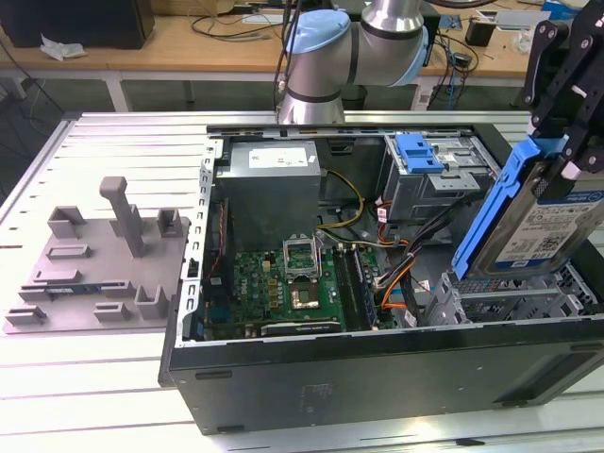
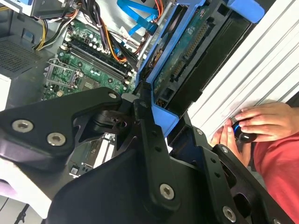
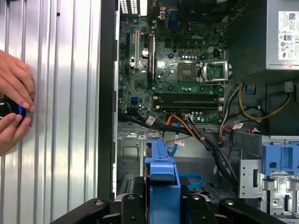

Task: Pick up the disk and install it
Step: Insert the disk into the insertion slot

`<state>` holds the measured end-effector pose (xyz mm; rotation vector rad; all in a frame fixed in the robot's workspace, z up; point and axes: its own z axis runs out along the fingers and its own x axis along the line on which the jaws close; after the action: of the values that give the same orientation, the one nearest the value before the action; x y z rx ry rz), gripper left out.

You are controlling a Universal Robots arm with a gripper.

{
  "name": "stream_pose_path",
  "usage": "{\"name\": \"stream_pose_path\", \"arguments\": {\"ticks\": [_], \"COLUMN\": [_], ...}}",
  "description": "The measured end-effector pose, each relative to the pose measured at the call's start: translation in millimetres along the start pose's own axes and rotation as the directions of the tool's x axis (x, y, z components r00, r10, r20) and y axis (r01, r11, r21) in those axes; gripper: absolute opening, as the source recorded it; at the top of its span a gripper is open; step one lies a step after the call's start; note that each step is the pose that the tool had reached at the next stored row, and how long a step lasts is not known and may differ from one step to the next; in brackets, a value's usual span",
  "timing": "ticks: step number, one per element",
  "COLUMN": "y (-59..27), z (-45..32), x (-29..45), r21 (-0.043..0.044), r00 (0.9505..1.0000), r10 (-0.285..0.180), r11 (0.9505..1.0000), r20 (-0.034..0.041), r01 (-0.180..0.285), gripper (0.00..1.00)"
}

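The pincer [image 1: 564, 151] is clamped on the disk [image 1: 533, 222] and holds it up on edge, steeply tilted, over the end of the open computer case [image 1: 377, 377] at three o'clock in the exterior view. The white-and-blue label faces that camera, and the blue carrier [image 1: 481, 217] runs along the disk's nine o'clock side. The disk's lower end is just by the grey drive cage [image 1: 472, 302]; I cannot tell whether they touch. In the first wrist view the black fingers [image 3: 210, 210] sit on either side of the carrier, with the motherboard [image 3: 182, 70] beyond. A person's hands [image 3: 14, 102] rest on the ribbed table [image 3: 60, 140] beside the case, around a small black knob [image 3: 9, 109]. A grey fixture plate [image 1: 94, 269] lies at nine o'clock of the case.
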<state>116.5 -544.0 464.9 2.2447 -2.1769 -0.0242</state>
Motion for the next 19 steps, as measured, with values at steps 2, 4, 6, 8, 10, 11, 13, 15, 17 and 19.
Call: {"name": "stream_pose_path", "arguments": {"ticks": [2,4,6,8,10,11,13,15,17,19], "y": [-0.1,-0.2,-0.2,-0.3,-0.9,-1.0,-1.4,-1.7,-1.9,-2.1], "z": [0.8,1.7,2.5,3.1,3.8,4.1,4.3,5.3,5.7,6.5], "x": [0.0,0.0,0.0,0.3,0.8,1.0,1.3,1.4,1.3,1.4], "r21": [0.0,0.0,0.0,0.0,0.0001,0.0001,0.0,0.0,0.0,0.0], "r00": [1.0,1.0,1.0,1.0,1.0,1.0,1.0,1.0,1.0,1.0], "r10": [0.0,0.0,0.0,0.0,0.0,0.0,0.0,0.0,0.0,0.0], "r11": [1.0,1.0,1.0,1.0,1.0,1.0,1.0,1.0,1.0,1.0], "r20": [0.0,0.0,0.0001,-0.0001,0.0002,0.0003,-0.0001,0.0,0.0,0.0], "r01": [0.0,0.0,0.0,0.0,0.0,0.0,0.0,0.0,0.0,0.0], "gripper": [0.36,0.36,0.36,0.36,0.36,0.36,0.36,0.36,0.36,0.36]}}
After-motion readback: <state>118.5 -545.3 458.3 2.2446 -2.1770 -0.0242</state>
